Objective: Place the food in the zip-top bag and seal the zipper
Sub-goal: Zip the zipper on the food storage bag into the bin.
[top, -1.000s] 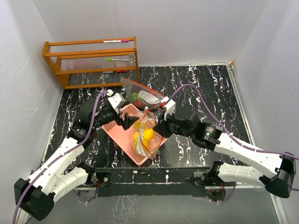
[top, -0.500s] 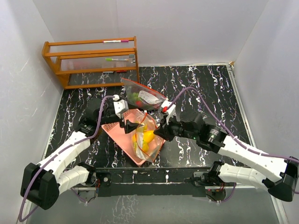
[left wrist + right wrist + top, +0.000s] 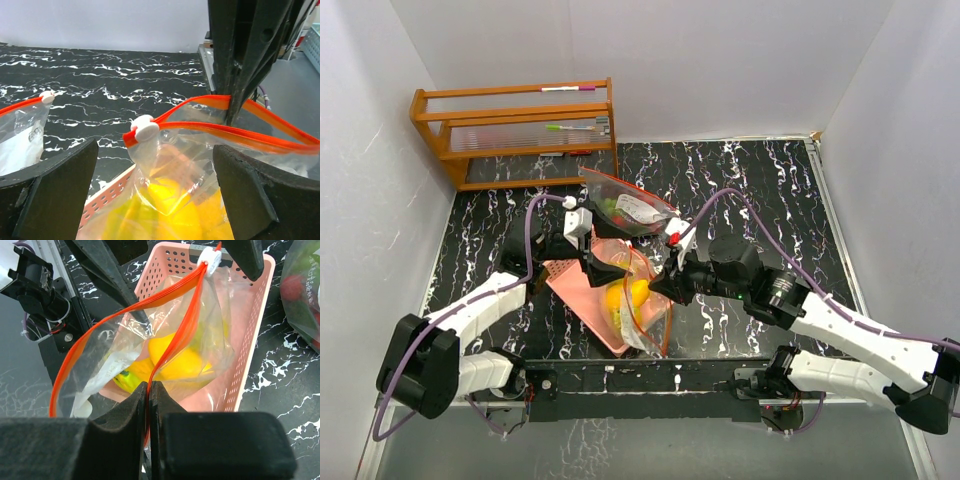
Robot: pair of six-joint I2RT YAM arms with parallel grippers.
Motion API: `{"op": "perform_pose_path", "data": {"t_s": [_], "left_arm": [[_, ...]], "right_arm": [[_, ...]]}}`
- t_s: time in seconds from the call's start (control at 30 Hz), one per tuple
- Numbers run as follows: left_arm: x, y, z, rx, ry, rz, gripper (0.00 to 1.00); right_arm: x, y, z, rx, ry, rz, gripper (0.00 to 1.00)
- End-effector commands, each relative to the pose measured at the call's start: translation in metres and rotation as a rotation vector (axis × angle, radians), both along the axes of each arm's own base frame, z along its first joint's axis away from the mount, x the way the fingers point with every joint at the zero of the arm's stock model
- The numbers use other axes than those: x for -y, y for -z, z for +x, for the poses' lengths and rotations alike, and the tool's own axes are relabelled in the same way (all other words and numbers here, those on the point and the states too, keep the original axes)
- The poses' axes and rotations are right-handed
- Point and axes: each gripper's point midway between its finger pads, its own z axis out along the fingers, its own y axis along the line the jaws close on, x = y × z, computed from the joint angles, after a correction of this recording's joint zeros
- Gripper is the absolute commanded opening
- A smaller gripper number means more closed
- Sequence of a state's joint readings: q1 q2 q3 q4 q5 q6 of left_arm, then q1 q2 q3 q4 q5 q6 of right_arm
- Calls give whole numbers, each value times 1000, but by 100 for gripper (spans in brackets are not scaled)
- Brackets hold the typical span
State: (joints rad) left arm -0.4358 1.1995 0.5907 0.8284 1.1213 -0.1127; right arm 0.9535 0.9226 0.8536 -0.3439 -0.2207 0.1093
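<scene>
Your left gripper has swung in from the outer edge of the basket this last second. It now sits right at the bag, fingers spread wide either side of the white slider (not touching it yet). Your right gripper is pressed tight on the orange zipper strip, holding the mouth up, and the bag has slid a little toward you with it. The yellow fruit sits inside the bag, over the basket, though I can't quite tell through the plastic whether every piece is in. The mouth gapes open, so loading looks done and sealing comes next: close on that slider.
</scene>
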Motion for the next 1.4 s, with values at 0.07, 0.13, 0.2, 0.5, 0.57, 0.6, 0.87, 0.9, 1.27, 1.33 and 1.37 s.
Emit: {"op": "perform_pose_path", "data": {"t_s": [0.07,0.13,0.2,0.5,0.57,0.6,0.87,0.9,1.27,1.33,1.37], "left_arm": [[6,-14,-24,61,122,-27,95],[8,-11,-24,54,127,-6,89],[9,-5,-24,37,135,23,80],[6,-15,-18,28,55,43,8],[4,-21,-14,41,7,35,0],[3,-24,-13,43,-16,33,0],[-17,-51,-13,131,-157,73,0],[-20,-57,-13,146,-172,83,0],[-44,-87,-19,167,-270,212,0],[-46,-86,-19,165,-285,221,0],[-47,-85,-18,163,-292,224,0]], "right_arm": [[-7,-19,8,62,-5,33,8],[-8,-21,10,70,0,36,8],[-8,-23,12,74,4,37,9],[-3,-30,16,94,46,49,9],[-1,-32,19,99,67,53,10],[1,-33,21,99,86,53,12],[18,-85,30,176,172,93,50],[20,-99,29,204,167,109,56],[-21,-158,27,339,-42,133,70],[-32,-154,34,328,-49,122,69],[-37,-151,38,324,-49,116,69]]}}
